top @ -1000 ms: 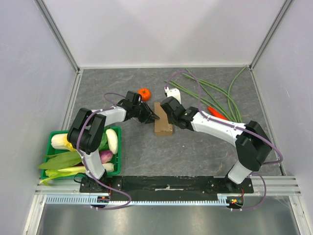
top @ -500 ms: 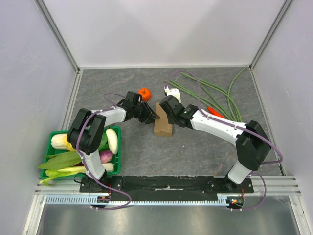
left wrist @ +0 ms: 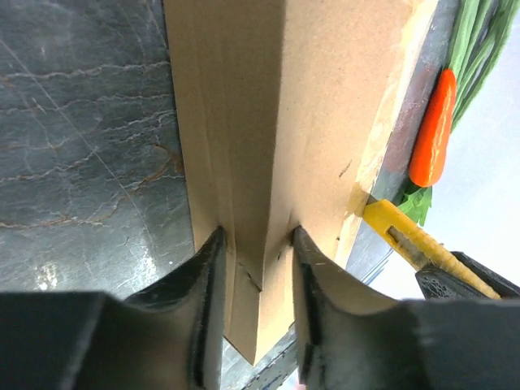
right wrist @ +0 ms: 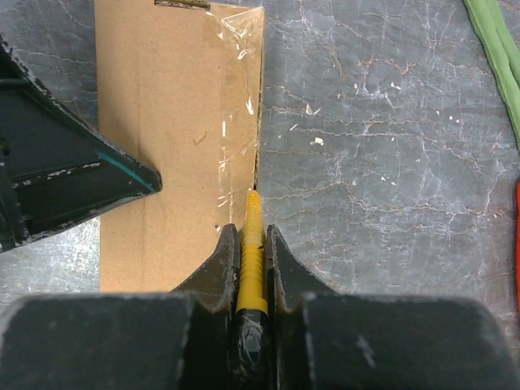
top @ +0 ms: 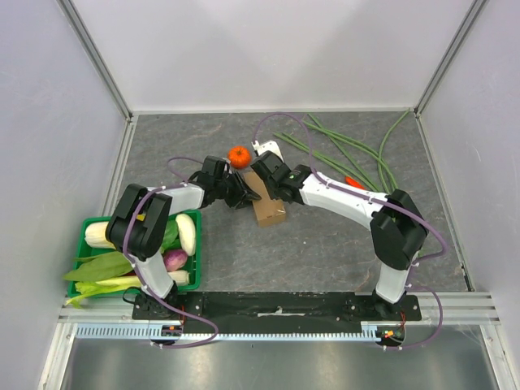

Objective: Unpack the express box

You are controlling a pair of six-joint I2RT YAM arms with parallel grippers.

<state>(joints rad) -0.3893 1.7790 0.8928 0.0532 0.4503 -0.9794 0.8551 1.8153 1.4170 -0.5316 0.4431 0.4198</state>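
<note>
Right gripper (right wrist: 252,232) pinches the yellow knife (right wrist: 253,268), tip at the taped seam (right wrist: 258,122) of the express box (right wrist: 162,106), running straight up-frame; left gripper (left wrist: 256,244) straddles a box edge, grip unclear.

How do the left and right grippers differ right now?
The left gripper has its fingers set apart, clasping a folded edge of the express box; the right gripper has its fingers nearly together, clamped on a thin yellow knife. The left meets the box at its side; the right aims the knife tip at the taped seam. Both are at the same box.
</note>
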